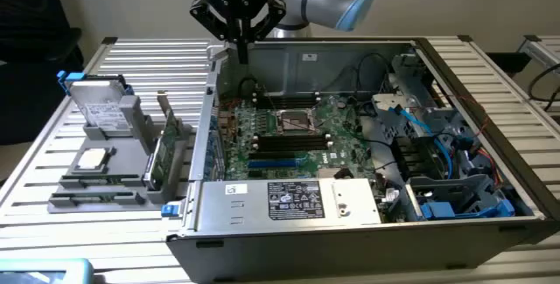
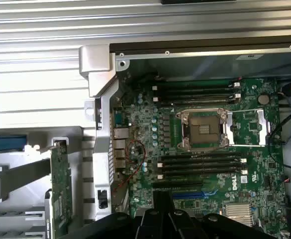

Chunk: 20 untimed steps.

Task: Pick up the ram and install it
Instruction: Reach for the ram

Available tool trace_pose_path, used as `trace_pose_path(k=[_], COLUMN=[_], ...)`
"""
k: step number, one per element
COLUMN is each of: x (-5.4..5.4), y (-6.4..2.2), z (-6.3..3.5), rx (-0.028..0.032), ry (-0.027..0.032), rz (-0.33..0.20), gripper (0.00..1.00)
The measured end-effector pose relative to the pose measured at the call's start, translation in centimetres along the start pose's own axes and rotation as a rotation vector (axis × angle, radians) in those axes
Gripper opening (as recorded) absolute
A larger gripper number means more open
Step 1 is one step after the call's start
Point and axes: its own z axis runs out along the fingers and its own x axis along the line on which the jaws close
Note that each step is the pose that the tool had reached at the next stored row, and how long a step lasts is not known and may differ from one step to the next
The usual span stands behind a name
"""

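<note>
gripper [image 1: 242, 54] shut tight with nothing in it, hanging over the back corner of the open computer case [image 1: 350, 235].
the ram [image 1: 98, 180] lies flat in the grey rack [image 1: 131, 110] on the slatted table [image 1: 140, 54], at the exterior view's left of the case, just beside a second green stick [image 1: 94, 197] and well apart from the gripper.

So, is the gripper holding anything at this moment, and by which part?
Nothing is held. The gripper is shut and empty, above the open computer case.
</note>
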Motion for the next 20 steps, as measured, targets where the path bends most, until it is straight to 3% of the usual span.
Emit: trace_pose_path(k=[14,20], x=[0.00,0.01], y=[-0.01,-0.66], z=[0.15,0.53], rx=[0.0002,0.0004], ry=[0.0000,-0.0003], rz=[0.001,0.005], gripper=[0.11,0.11])
